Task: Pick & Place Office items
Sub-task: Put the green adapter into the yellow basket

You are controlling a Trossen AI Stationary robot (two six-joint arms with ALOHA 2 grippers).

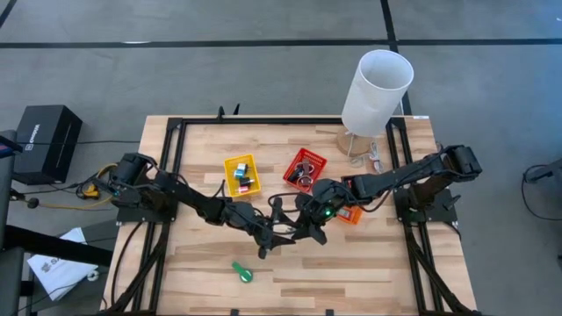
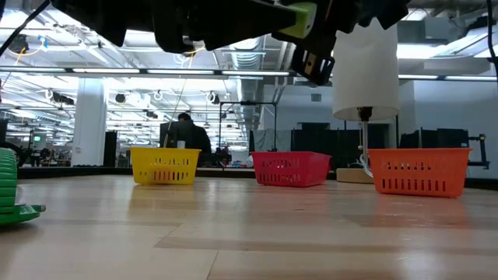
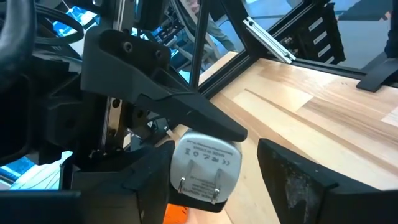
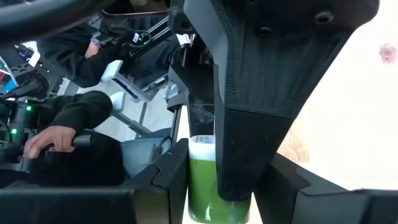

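The two arms meet over the middle of the wooden surface (image 1: 369, 281), up in the air. The right gripper (image 1: 305, 226) pinches a small plug (image 3: 205, 168) between its fingers; the plug has a white face with two metal pins, and its body looks green. The left gripper (image 1: 270, 232) is right up against it, with its fingers (image 3: 298, 180) spread on both sides of the plug, and there is a gap on one side. A little green thing (image 1: 241, 272) lies alone on the surface near the front edge. Further back stand a yellow bin (image 1: 230, 167) with a few small things in it, a red bin (image 1: 318, 159) with metal rings, and an orange bin (image 1: 351, 216) half under the right arm. A tall white tube (image 1: 378, 88) stands behind them.
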